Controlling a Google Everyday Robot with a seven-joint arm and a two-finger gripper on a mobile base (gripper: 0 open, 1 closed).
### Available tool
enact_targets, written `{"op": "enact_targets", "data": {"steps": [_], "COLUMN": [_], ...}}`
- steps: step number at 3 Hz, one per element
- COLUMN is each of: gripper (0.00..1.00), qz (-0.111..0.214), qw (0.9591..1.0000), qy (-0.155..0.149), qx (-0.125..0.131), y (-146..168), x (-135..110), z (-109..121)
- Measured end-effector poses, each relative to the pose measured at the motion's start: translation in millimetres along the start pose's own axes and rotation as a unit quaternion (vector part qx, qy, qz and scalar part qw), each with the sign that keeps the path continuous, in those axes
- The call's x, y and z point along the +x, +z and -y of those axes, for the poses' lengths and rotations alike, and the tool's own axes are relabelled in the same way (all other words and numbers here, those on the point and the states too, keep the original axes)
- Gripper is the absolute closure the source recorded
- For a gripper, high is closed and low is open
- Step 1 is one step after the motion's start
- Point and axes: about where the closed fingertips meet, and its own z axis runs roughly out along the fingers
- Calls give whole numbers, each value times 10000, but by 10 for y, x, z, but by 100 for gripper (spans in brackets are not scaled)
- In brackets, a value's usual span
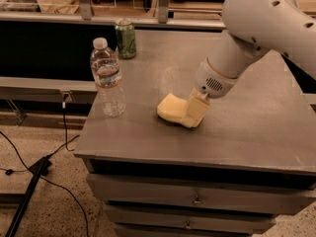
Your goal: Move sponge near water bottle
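The pale yellow sponge [171,107] lies low on the grey table top [237,137], right of the water bottle [107,78] with a gap of about a bottle's width between them. The bottle is clear and ribbed, with a white cap and a red-and-blue label, and stands upright near the table's left edge. My gripper [192,113] comes down from the white arm [256,28] at the upper right and is shut on the sponge's right end. Its blocky pale yellow finger [195,110] covers that end.
A green drink can [125,38] stands upright at the back left of the table, behind the bottle. Drawers [197,199] run under the table's front edge. Black cables [29,172] lie on the floor at the left. A shelf with clutter runs along the back.
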Motion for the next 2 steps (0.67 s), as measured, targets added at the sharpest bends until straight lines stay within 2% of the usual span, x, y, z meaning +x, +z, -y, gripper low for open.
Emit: {"op": "enact_targets", "data": {"steps": [1,2], "gripper": [100,100], "qz": [379,747], "qw": [9992,9965], "qy": [-144,-384], "qx": [-74,-11], "y": [-22,-66], "x": [-114,-274], "z": [-89,-164]}}
